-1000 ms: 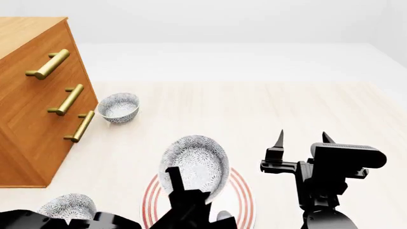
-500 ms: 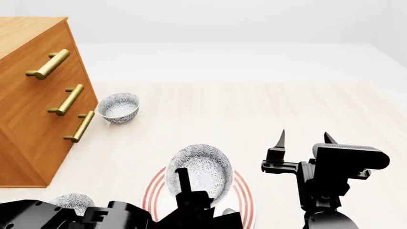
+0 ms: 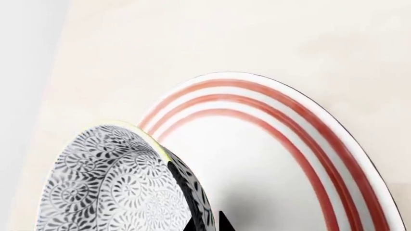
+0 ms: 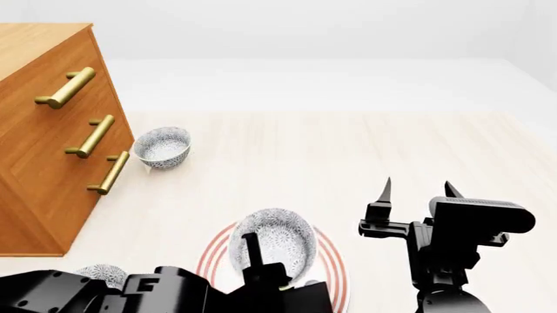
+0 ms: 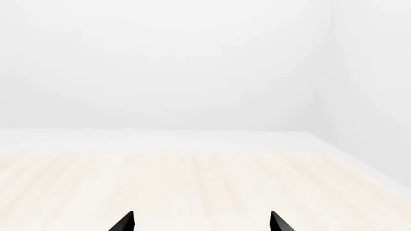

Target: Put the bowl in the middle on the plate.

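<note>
The speckled grey-blue bowl [image 4: 276,238] hangs tilted over the red-ringed plate [image 4: 329,261], low above it. My left gripper [image 4: 261,261] is shut on the bowl's near rim, one finger inside and one outside. In the left wrist view the bowl [image 3: 109,183] fills the lower corner, the gripper [image 3: 207,225] pinches its wall, and the plate [image 3: 276,159] lies right beneath. Whether the bowl touches the plate I cannot tell. My right gripper [image 4: 415,190] stands open and empty to the right of the plate; its wrist view shows the gripper [image 5: 201,222] with only bare floor between the tips.
A wooden dresser [image 4: 44,143] with brass handles stands at the left. A second speckled bowl [image 4: 162,147] sits beside it. A third bowl [image 4: 98,272] shows partly behind my left arm at the near left. The pale wood surface [image 4: 348,150] stretches beyond.
The left gripper has carried the bowl lower and nearer, down toward the plate, and more of the left arm has come into view. The right arm has stayed put.
</note>
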{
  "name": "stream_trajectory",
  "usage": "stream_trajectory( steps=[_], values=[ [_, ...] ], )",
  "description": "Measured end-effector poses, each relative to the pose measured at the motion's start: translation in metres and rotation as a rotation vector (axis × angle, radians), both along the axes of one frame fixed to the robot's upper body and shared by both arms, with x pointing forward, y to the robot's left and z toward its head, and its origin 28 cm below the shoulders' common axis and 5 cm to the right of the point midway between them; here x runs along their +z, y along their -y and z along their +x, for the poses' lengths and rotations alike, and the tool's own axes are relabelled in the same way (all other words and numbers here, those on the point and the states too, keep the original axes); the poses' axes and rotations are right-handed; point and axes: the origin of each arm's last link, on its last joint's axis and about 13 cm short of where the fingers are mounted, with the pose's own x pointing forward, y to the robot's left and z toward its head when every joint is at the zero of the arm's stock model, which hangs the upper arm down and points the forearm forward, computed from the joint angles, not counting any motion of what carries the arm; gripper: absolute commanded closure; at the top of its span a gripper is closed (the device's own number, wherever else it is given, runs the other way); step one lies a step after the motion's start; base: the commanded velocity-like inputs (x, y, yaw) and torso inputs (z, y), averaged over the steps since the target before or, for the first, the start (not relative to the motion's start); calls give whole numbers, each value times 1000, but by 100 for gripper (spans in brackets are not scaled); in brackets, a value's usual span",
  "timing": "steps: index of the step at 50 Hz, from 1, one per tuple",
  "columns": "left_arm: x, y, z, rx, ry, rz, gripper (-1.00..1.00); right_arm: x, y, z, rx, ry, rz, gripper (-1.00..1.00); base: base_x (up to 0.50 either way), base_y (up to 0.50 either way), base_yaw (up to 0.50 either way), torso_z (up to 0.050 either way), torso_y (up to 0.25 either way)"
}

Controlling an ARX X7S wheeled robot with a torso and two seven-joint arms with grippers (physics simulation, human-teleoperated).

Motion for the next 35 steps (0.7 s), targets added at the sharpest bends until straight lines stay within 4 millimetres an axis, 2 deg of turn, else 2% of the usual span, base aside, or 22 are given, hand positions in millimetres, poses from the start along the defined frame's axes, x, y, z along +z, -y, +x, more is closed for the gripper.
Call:
stream_trajectory(
  steps=[28,29,35],
  values=[
    [-10,-2,6,21,-50,1,100,2,0,0,-1,2,-4,-100,0,0,0,0,0],
    [-10,-2,6,21,-51,2,-100,2,0,0,-1,2,-4,-100,0,0,0,0,0],
    [-9,-2,8,25,-40,4,-100,1,0,0,-1,2,-4,-100,0,0,0,0,0]
  ],
)
